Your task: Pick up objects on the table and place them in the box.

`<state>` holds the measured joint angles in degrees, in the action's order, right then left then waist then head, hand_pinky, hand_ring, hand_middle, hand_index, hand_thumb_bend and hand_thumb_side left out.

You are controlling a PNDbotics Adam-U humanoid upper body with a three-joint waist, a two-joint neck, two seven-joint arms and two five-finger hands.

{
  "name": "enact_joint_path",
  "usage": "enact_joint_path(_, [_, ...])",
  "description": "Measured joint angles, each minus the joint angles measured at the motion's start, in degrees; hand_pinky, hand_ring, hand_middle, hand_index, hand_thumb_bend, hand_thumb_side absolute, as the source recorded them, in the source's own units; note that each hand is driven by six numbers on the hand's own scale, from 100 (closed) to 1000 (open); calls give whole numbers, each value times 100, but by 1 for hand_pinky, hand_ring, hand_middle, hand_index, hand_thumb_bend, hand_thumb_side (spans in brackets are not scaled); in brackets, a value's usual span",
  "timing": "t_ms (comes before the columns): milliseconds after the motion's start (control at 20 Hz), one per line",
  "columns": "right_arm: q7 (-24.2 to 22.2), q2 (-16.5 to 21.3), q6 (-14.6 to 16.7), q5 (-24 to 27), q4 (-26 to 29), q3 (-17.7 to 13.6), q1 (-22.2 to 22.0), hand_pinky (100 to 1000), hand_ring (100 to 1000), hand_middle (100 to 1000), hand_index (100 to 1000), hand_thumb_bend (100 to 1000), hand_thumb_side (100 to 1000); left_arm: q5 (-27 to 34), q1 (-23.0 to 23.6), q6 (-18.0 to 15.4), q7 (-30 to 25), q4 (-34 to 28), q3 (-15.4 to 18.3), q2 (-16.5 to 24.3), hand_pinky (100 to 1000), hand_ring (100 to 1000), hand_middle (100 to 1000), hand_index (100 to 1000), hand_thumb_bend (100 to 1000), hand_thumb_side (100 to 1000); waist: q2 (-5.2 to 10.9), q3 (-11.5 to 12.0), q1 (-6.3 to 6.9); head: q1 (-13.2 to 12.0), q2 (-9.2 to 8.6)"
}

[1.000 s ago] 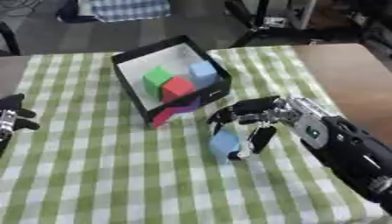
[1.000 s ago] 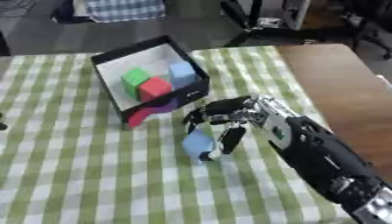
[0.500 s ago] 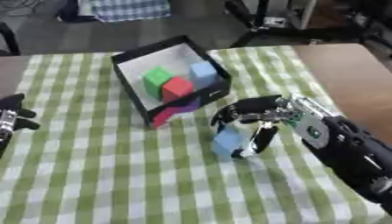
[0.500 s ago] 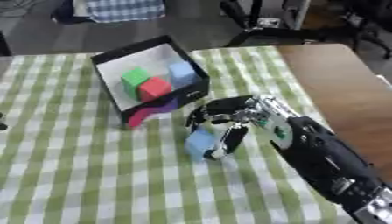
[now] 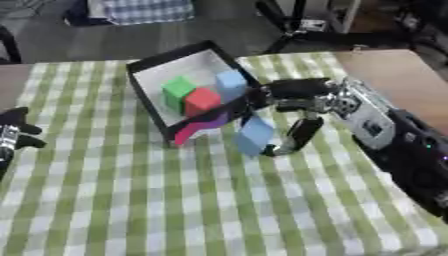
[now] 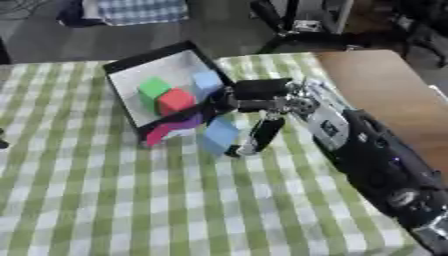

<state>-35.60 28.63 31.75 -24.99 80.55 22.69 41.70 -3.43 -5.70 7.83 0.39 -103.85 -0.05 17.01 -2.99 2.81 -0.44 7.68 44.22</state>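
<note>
A black box (image 5: 147, 95) with a white inside stands tilted at the back middle of the checked cloth. It holds a green block (image 5: 178, 89), a red block (image 5: 201, 99) and a pale blue block (image 5: 230, 80). A magenta and purple piece (image 5: 198, 129) lies against its near wall. My right hand (image 5: 302, 100) comes in from the right, just off the box's near right corner. Its fingers and thumb pinch a light blue block (image 5: 255, 135) held a little above the cloth. At the left edge rests my left hand (image 5: 12, 135), open.
The green and white checked cloth (image 5: 131, 200) covers the table. Bare brown tabletop (image 5: 394, 80) shows at the right. Dark chair legs and a checked bundle (image 5: 144, 10) stand beyond the far edge.
My right hand has carried the light blue block up and toward the box's near right corner. The left hand has stayed put.
</note>
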Motion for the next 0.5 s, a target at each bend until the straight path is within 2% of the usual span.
enact_joint_path(200, [80,-393,-157,-207,-368,-301,462,932,862,833,389,180,252,15,-46,-3,-5,0,-4,-48,771,533,553,831,258,810,-4,87,29,48,0])
enact_joint_path(300, [241,-635,-213,-452,-791,-483,656,927,853,825,387,100,223,20,-84,-5,-12,0,-9,-52,771,533,553,831,256,812,-7,138,38,99,-1])
enact_joint_path(350, [365,-763,-251,-598,-1047,-600,749,927,853,824,394,149,234,22,-110,-10,-21,0,-19,-58,771,533,553,831,258,811,-8,181,38,140,-8])
enact_joint_path(500, [916,-1117,-392,-1230,-1820,-989,982,914,846,822,443,177,242,38,-182,-16,-65,-1,-65,-101,771,532,553,831,256,812,-55,327,38,290,-64])
